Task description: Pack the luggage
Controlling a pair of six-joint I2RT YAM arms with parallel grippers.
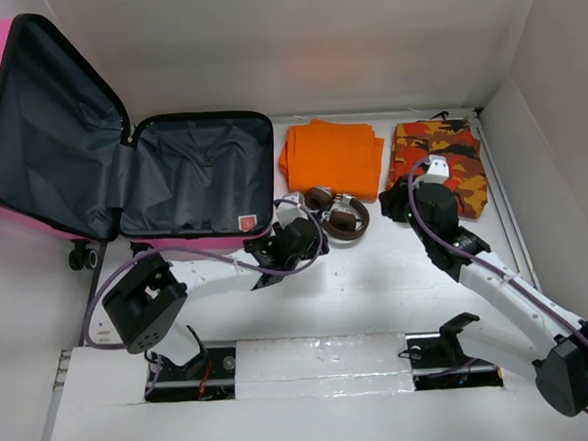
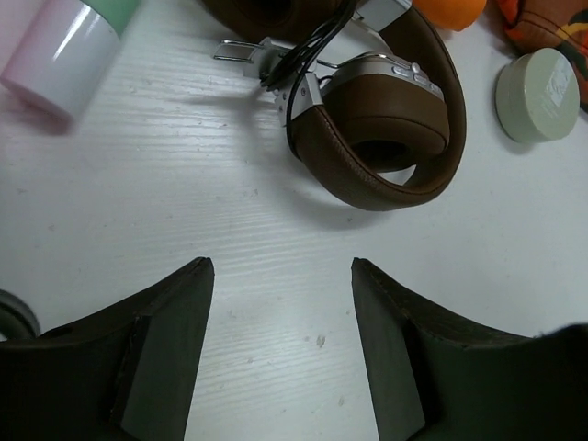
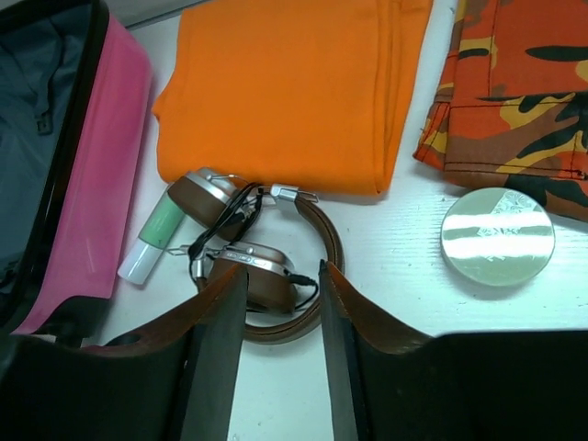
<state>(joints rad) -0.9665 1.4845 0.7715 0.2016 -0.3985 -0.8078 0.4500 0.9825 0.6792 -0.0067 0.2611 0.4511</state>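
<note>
Suitcase is lying open, shell looking stiff, light, slippery, so pinching the lid rim is looking best; left gripper gaping wide, right gripper narrower, both empty.

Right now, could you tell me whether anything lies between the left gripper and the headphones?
Nothing visible does: only bare white table lies between the open left gripper and the brown headphones.

Left arm stretched forward, jaws wide apart, right arm angled inward (jaws narrowly parted)
</note>
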